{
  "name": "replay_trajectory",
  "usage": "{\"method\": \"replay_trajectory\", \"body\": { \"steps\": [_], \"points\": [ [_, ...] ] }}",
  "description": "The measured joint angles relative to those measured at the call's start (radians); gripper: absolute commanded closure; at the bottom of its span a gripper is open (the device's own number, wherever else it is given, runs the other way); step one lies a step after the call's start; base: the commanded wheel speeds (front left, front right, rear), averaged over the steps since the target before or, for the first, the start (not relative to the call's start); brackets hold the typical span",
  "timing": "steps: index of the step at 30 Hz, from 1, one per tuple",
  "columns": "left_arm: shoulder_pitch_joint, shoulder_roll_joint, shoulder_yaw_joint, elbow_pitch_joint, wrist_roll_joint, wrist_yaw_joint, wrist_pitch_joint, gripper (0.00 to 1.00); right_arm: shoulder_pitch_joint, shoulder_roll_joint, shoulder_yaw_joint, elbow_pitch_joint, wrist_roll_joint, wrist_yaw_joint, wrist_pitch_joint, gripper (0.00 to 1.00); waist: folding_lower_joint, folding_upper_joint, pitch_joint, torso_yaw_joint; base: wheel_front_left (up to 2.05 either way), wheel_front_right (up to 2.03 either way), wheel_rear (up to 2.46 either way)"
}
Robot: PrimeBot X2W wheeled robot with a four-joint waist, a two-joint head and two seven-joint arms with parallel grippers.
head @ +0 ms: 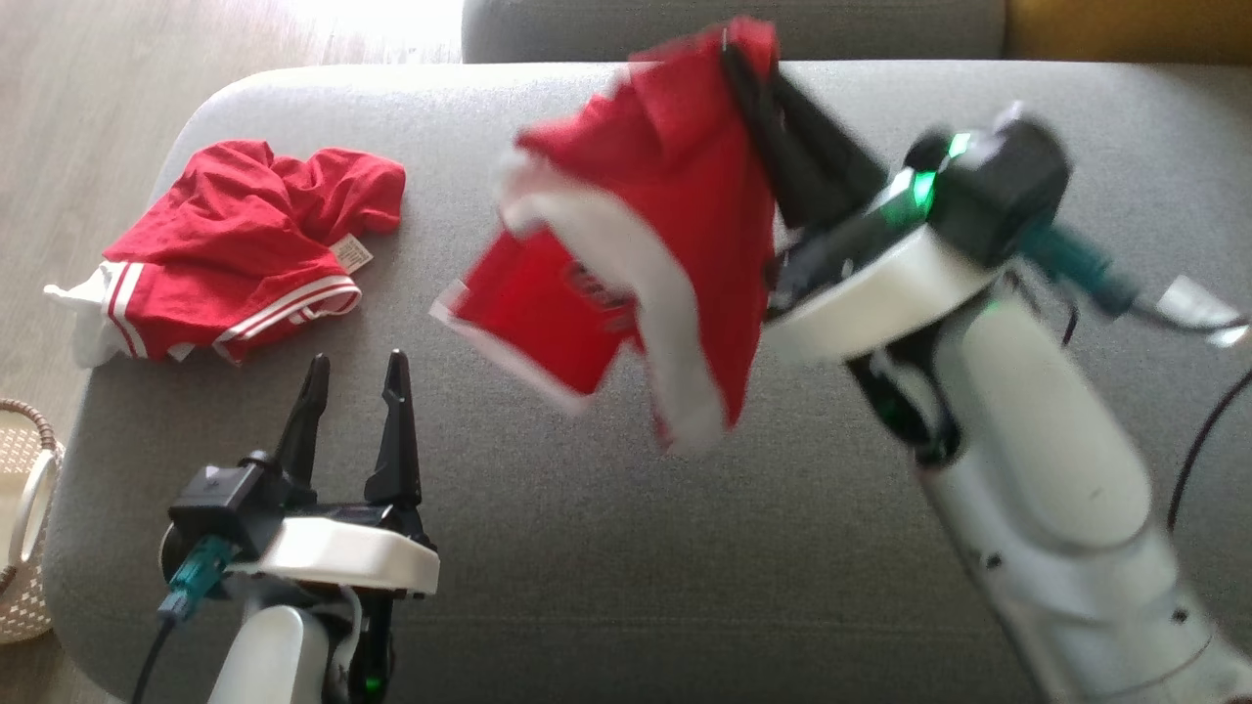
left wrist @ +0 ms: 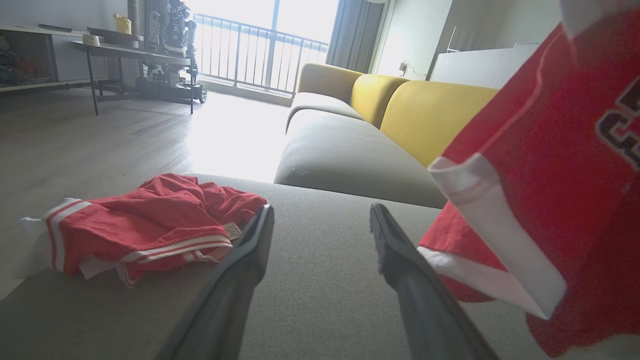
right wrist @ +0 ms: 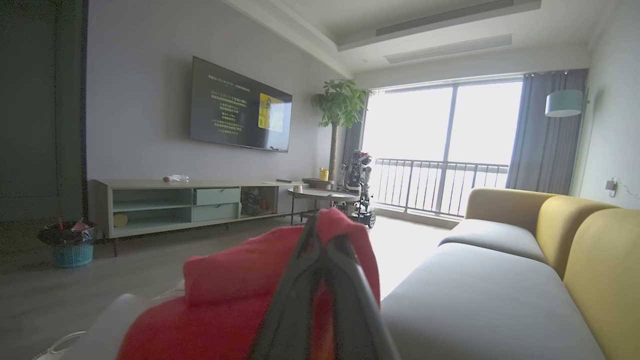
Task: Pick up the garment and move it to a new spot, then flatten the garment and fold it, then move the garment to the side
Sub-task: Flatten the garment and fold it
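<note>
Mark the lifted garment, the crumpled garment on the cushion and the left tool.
lifted garment [head: 680, 176], head view, red middle panel
crumpled garment [head: 245, 230], head view, middle of the heap
left tool [head: 357, 364], head view, midway between its fingertips

I'm working in a home living room: a wall-mounted television [right wrist: 240, 105] hangs over a low media console [right wrist: 190, 200], with a potted tree [right wrist: 340, 107] beside tall balcony windows [right wrist: 440, 135]. A grey sofa [right wrist: 480, 290] with yellow back cushions [right wrist: 600, 260] stands on wood flooring [left wrist: 100, 140].

Above seat [head: 587, 548], garment [head: 675, 196] hangs from right gripper [head: 751, 59]; other garment [head: 245, 244] lies on seat to left.
</note>
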Motion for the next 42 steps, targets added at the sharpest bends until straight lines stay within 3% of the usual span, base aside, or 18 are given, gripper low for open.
{"method": "replay_trajectory", "body": {
  "steps": [7, 12, 17, 18, 19, 20, 23, 28, 36, 42],
  "points": [
    [0.0, 0.001, -0.021, -0.005, -0.021, 0.009, 0.0, 0.0, -0.092, -0.028, -0.062, -0.031, 0.082, 0.0, 0.101, 1.0, 0.0, 0.0, 0.012, 0.001, 0.0, 0.0, 0.0],
    [-0.004, 0.0, -0.028, -0.008, -0.026, 0.009, 0.0, 0.0, -0.068, -0.089, -0.17, 0.111, 0.11, 0.0, 0.118, 1.0, 0.0, 0.0, 0.044, 0.011, 0.0, 0.0, 0.0],
    [-0.021, 0.0, -0.031, -0.007, -0.026, 0.009, 0.0, 0.0, -0.042, -0.135, -0.29, 0.336, 0.106, 0.0, 0.116, 1.0, 0.0, 0.0, 0.08, 0.024, 0.0, 0.0, 0.0],
    [-0.029, 0.0, -0.032, -0.006, -0.026, 0.008, 0.0, 0.0, -0.043, -0.14, -0.32, 0.382, 0.098, 0.0, 0.113, 0.8, 0.0, 0.0, 0.086, 0.027, 0.0, 0.0, 0.0],
    [-0.036, 0.0, -0.032, -0.006, -0.026, 0.007, 0.0, 0.0, -0.045, -0.146, -0.352, 0.429, 0.09, 0.0, 0.112, 0.06, 0.0, 0.0, 0.091, 0.03, 0.0, 0.0, 0.0],
    [-0.042, 0.0, -0.033, -0.005, -0.025, 0.007, 0.0, 0.0, -0.049, -0.15, -0.387, 0.475, 0.081, 0.0, 0.113, 0.0, 0.0, 0.0, 0.095, 0.033, 0.0, 0.0, 0.0],
    [-0.046, 0.0, -0.033, -0.003, -0.025, 0.007, 0.0, 0.0, -0.052, -0.162, -0.463, 0.554, 0.034, 0.0, 0.106, 0.0, 0.0, 0.0, 0.104, 0.039, 0.0, 0.0, 0.0],
    [-0.046, 0.0, -0.028, -0.001, -0.023, 0.007, 0.0, 0.0, -0.093, -0.162, -0.45, 0.555, -0.065, 0.0, 0.046, 0.0, 0.0, 0.0, 0.103, 0.024, 0.0, 0.0, 0.0],
    [-0.046, 0.0, -0.016, -0.014, -0.016, 0.007, 0.0, 0.0, -0.054, -0.124, -0.324, 0.344, -0.05, 0.0, -0.037, 0.0, 0.0, 0.0, 0.074, -0.026, 0.0, 0.0, 0.0],
    [-0.042, 0.0, 0.009, -0.031, -0.016, 0.008, 0.0, 0.0, 0.137, -0.084, -0.274, 0.142, -0.02, 0.0, -0.046, 0.0, 0.0, 0.0, 0.056, -0.066, 0.0, 0.0, 0.0]
  ]
}}
